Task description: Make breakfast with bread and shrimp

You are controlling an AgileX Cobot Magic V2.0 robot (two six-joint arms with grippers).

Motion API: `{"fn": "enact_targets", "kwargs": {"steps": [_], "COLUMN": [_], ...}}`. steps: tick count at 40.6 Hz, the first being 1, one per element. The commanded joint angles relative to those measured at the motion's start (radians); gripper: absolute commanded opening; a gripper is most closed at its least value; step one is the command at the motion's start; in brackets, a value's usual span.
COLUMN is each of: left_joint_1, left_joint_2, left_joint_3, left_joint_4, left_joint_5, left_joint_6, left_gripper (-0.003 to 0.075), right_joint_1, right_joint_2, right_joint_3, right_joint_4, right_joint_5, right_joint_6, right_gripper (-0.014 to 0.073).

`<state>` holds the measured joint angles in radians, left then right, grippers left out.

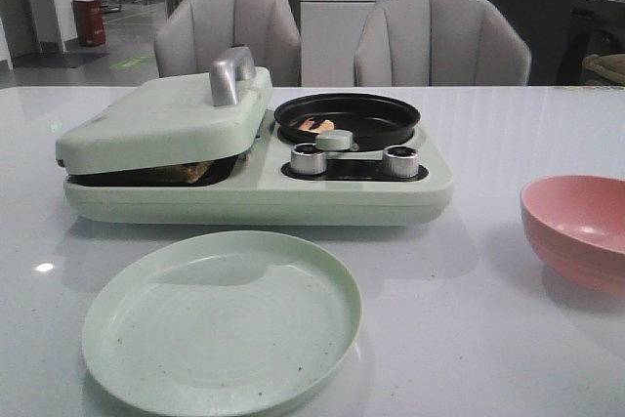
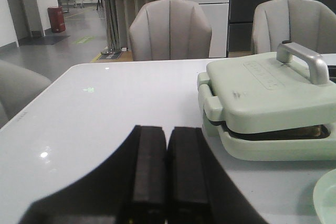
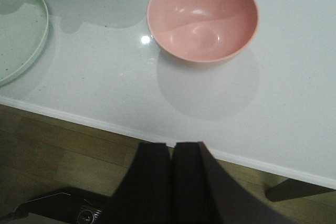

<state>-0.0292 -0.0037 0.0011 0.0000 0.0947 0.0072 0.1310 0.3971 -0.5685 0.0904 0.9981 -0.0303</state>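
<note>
while the lid (image 1: pixel 166 114) rests nearly down, what may be the bread (image 1: pixel 191 172) shows under it, shrimp (image 1: pixel 314 125) in the pan (image 1: pixel 347 116). left gripper (image 2: pixel 158 179) clenched, empty. right gripper (image 3: pixel 172 179) likewise, off-table near the bowl (image 3: pixel 202 17). cooking; next needs lifting the handle (image 2: pixel 303 60).

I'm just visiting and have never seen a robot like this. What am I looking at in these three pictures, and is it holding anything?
It is a two-armed robot at a white table. One picture looks forward over the table; the others come from cameras on each wrist. The left gripper and right gripper are both shut and hold nothing. On the table stand a green breakfast maker, its lid resting on bread, shrimp in its small pan, a green plate and a pink bowl.
</note>
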Motion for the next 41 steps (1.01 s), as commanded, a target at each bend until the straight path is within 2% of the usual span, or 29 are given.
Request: {"fn": "enact_targets", "kwargs": {"steps": [1, 33, 37, 41], "left_joint_1": [-0.009, -0.009, -0.009, -0.009], "left_joint_2": [-0.019, -0.019, -0.019, -0.019], "left_joint_3": [0.031, 0.031, 0.031, 0.031], "left_joint_4": [-0.007, -0.007, -0.007, -0.007], "left_joint_5": [-0.089, -0.089, -0.089, -0.089], "left_joint_6": [0.001, 0.001, 0.001, 0.001], "left_gripper": [0.0102, 0.0102, 0.0101, 0.0101], "right_joint_1": [0.001, 0.000, -0.033, -0.097], "right_joint_2": [0.008, 0.008, -0.039, -0.120], "right_joint_3": [-0.028, -0.028, -0.001, 0.095], "right_joint_4": [0.007, 0.005, -0.030, -0.050], "right_joint_5": [-0.068, -0.072, -0.168, -0.361], "right_joint_6": [-0.001, -0.001, -0.001, -0.001], "right_gripper": [0.0035, 0.0035, 0.0035, 0.0035]}}
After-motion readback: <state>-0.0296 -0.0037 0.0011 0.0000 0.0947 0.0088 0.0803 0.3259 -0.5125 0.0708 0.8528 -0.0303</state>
